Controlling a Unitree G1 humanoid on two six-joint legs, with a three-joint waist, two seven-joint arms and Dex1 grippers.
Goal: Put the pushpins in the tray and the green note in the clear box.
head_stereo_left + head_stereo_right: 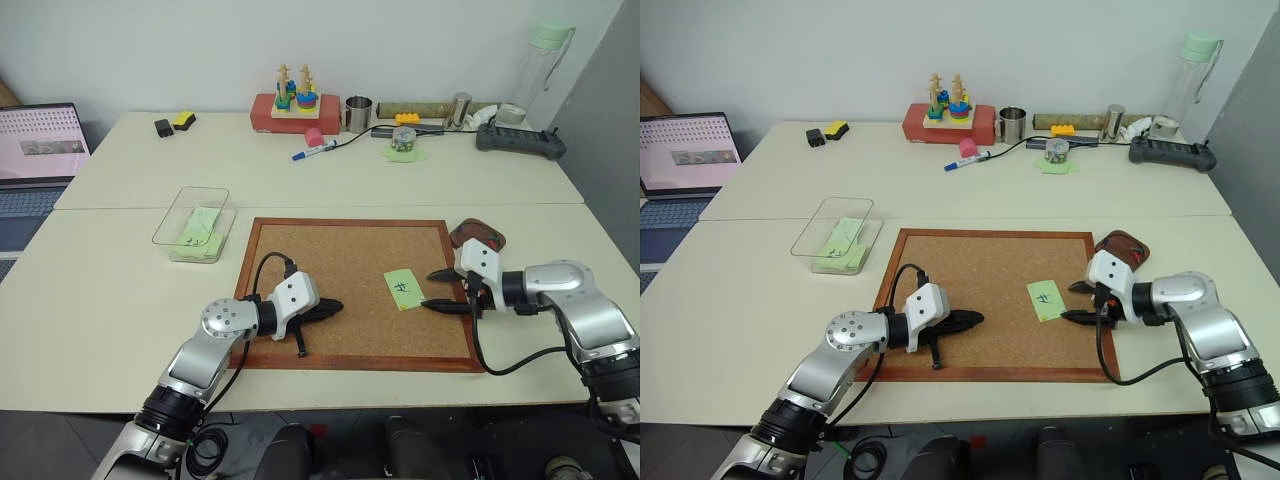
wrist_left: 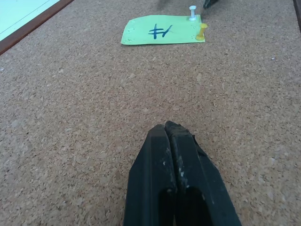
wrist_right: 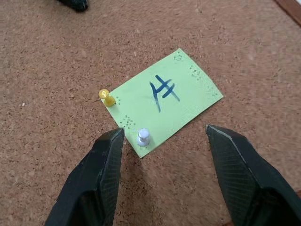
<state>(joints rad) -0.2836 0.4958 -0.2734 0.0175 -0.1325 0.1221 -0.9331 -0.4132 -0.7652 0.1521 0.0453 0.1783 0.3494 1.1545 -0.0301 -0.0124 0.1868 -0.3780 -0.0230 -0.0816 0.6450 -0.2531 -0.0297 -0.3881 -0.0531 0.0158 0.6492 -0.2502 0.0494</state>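
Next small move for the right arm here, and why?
Probably ease the right gripper forward and close on the white pushpin: its jaws stand open either side of it, and that pin and the yellow pushpin still fasten the green note to the cork board.

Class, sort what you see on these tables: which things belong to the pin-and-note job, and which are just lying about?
Job: yellow pushpin, white pushpin, green note, tray, clear box, cork board.
Lying about: laptop, metal cup, marker, stacking toy, bottle.
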